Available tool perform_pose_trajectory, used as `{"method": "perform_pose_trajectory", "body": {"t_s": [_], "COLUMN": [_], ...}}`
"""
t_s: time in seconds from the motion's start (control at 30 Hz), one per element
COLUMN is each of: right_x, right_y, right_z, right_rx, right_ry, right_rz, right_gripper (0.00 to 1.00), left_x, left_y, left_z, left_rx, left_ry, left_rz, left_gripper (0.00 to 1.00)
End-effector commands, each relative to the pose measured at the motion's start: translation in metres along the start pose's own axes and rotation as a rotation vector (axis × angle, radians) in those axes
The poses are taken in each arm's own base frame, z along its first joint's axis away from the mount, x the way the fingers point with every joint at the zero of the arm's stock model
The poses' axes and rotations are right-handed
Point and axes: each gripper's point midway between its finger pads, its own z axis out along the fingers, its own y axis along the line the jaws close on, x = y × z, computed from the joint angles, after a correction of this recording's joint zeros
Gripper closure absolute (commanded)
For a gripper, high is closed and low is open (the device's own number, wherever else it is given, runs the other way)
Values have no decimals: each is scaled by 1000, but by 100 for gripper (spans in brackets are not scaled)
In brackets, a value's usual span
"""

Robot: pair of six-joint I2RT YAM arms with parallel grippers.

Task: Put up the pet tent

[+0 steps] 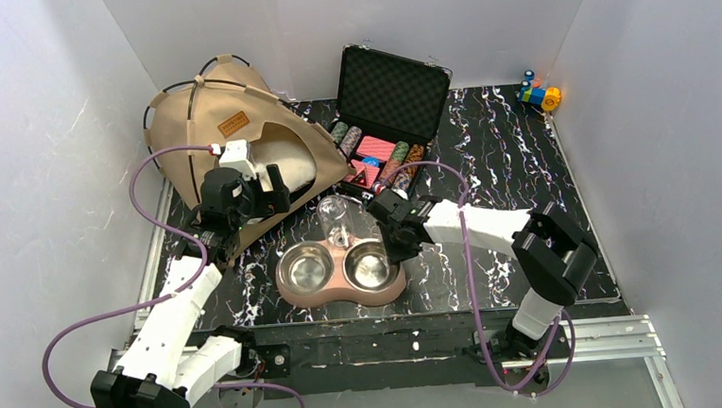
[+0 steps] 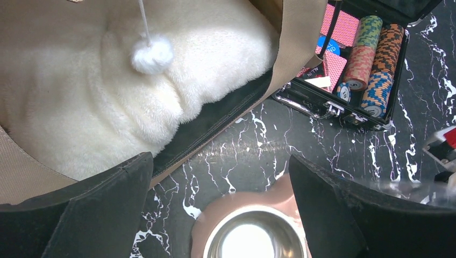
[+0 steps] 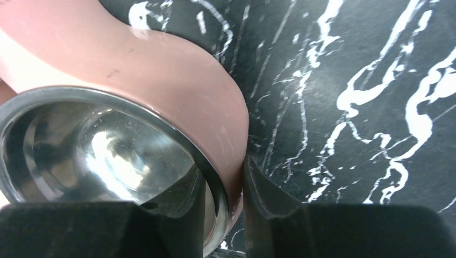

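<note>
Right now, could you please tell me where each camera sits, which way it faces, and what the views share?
Top external: fixed above and behind the arms, looking down on the table; left arm and right arm show, with pet tent, chip case and feeder.
Left wrist: on the left arm, facing the tent's cushion and chip case; its open left pincer frames the view.
Right wrist: on the right arm, close above the feeder; the right pincer clamps its rim.
Shared: the feeder shows in all three.
</note>
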Motion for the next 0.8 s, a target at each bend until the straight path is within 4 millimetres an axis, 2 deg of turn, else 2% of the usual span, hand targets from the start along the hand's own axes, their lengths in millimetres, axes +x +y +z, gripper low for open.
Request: {"method": "perform_pose_trajectory", "body": {"t_s": [0.0,0.07,0.23,0.4,0.47,0.57,0.6,0.63,0.77], "right_x": [-14,-17,-19,-22,-24,-30,-33,-37,-50], "right_y": [-37,-56,-104,-134,-140,-141,-142,-142,-152], "right_z": [-9,-14,-20,-24,-26,-34,-38,-44,-72], "right_rx": [79,108,172,199,201,173,165,147,114], "right_ry": [-45,-59,-75,-89,-94,-119,-137,-159,-240], "right_rz": [55,66,113,150,161,172,178,185,233], "right_gripper": [76,79,80,76,66,32,25,21,18], "left_x": [-9,-9,-10,-10,-10,-12,-13,-14,-22], "left_y": [3,3,3,3,4,7,8,8,5], "left_z": [-7,-7,-8,-10,-11,-13,-15,-17,-24], "left_rx": [-15,-14,-14,-11,-15,-34,-35,-32,-10], "left_ry": [-44,-44,-48,-54,-57,-69,-77,-87,-144], "left_rz": [-3,-3,-3,-6,-6,-6,-6,-5,2], "left_gripper": [2,2,2,2,2,2,2,2,2]}}
